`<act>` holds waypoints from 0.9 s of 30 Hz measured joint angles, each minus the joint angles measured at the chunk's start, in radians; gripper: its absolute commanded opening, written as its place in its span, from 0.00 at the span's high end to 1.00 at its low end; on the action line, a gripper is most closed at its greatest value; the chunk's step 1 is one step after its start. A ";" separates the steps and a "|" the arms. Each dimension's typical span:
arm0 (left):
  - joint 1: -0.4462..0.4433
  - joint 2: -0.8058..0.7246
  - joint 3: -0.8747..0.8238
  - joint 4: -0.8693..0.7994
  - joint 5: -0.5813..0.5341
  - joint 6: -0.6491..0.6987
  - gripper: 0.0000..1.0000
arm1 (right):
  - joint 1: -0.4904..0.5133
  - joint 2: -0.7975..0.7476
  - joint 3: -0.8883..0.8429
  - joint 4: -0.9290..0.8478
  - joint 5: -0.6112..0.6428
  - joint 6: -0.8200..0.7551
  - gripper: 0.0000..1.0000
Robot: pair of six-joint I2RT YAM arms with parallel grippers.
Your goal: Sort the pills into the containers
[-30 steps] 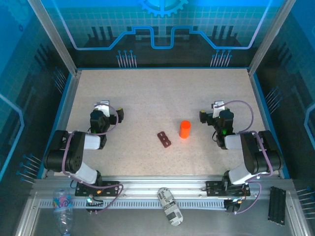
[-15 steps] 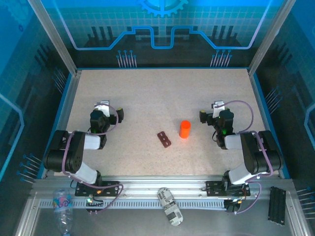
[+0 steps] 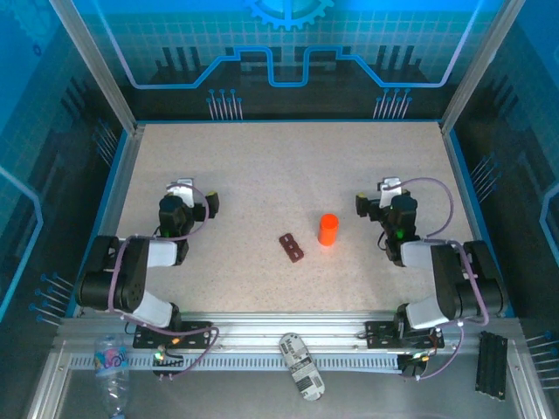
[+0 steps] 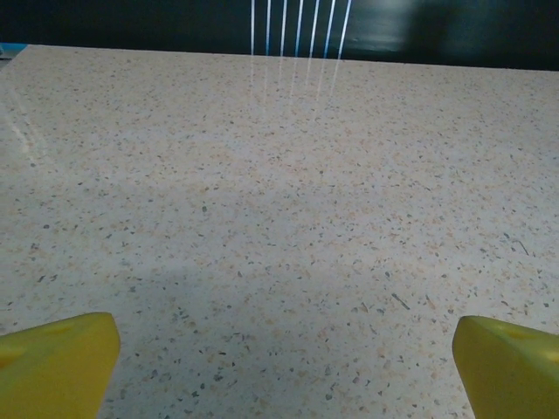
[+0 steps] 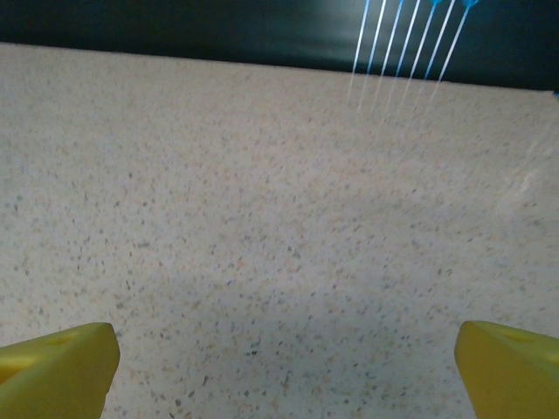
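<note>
Just starting to move by the look of it: both arms are tucked back near their bases and nothing has been picked up.

The left gripper is spread wide with nothing between its yellow fingertips. It's the same for the right gripper, whose yellow pads are far apart and hold nothing.

The small upright orange cylinder bottle stands mid-table, closer to the right arm. The flat dark maroon two-cell box, the containers, lies just beside it on the near-left. The box is angled diagonally and does not touch the bottle. I can't see any loose pills; my guess is they are inside the bottle.

The likely step is reaching for the bottle. To do it well:
- The right arm is nearer, so swing it across to its left.
- Come in level and put the fingers either side of the bottle body, not the cap.
- Close gently so the bottle doesn't tip or skid into the box.
- The left arm can go to the box and steady it, keeping the two cells facing up.
- Watch that the arms don't crowd each other, since the two things sit so close together.

The top view gives the layout: the bottle, the box, both arms, and the speckled beige tabletop between them. The wrist views show the finger spread up close. They also show bare speckled surface running ahead to the dark back wall with thin pale blue lines, so neither gripper looks aimed at the bottle or box yet.
</note>
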State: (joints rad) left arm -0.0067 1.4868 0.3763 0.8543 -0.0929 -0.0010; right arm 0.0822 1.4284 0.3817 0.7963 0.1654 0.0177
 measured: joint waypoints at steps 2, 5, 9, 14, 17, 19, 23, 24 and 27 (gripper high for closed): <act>0.000 -0.046 0.010 -0.051 -0.010 0.000 0.01 | 0.000 -0.058 0.000 -0.030 0.023 0.003 0.00; 0.000 -0.105 0.038 -0.126 -0.023 -0.001 0.01 | -0.001 -0.155 0.022 -0.139 0.058 0.032 0.00; 0.000 -0.178 0.082 -0.231 -0.044 -0.029 0.01 | -0.024 -0.264 0.123 -0.319 0.055 0.167 0.00; 0.000 -0.257 0.173 -0.389 -0.048 -0.122 0.01 | -0.121 -0.350 0.217 -0.438 -0.089 0.385 0.00; 0.000 -0.307 0.204 -0.439 -0.031 -0.220 0.01 | -0.126 -0.350 0.272 -0.518 -0.219 0.454 0.00; 0.000 -0.332 0.215 -0.459 -0.014 -0.296 0.01 | -0.116 -0.351 0.294 -0.562 -0.289 0.478 0.00; -0.013 -0.346 0.251 -0.534 0.021 -0.424 0.01 | -0.031 -0.359 0.329 -0.671 -0.374 0.487 0.00; -0.023 -0.346 0.266 -0.565 0.032 -0.447 0.01 | 0.010 -0.367 0.336 -0.708 -0.384 0.480 0.00; -0.074 -0.349 0.311 -0.666 0.058 -0.480 0.01 | 0.148 -0.406 0.352 -0.819 -0.369 0.451 0.00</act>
State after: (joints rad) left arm -0.0807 1.1378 0.6868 0.1883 -0.0349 -0.4808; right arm 0.2298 1.0229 0.7338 -0.0223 -0.2031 0.4690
